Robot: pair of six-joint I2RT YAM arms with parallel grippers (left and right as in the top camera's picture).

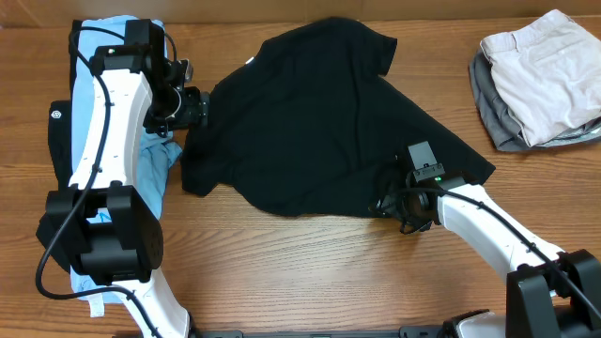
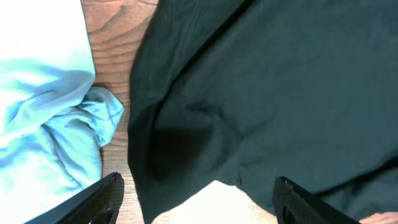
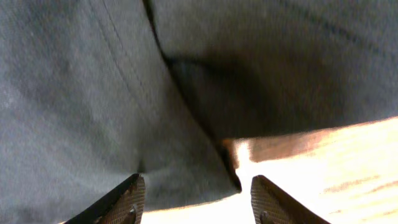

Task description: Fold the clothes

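Black T-shirt [image 1: 319, 122] lies rumpled, not yet folded (folded pile [image 1: 545, 75] sits aside); left hand spread, right hand closing, both empty.

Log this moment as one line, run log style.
black shirt: spread on table, unfolded | left gripper: open, over shirt edge near blue tee | right gripper: closing, over shirt's near edge

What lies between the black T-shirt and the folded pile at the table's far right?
Nothing. The overhead view shows only bare wooden table between the black T-shirt and the folded pile of light and grey garments.
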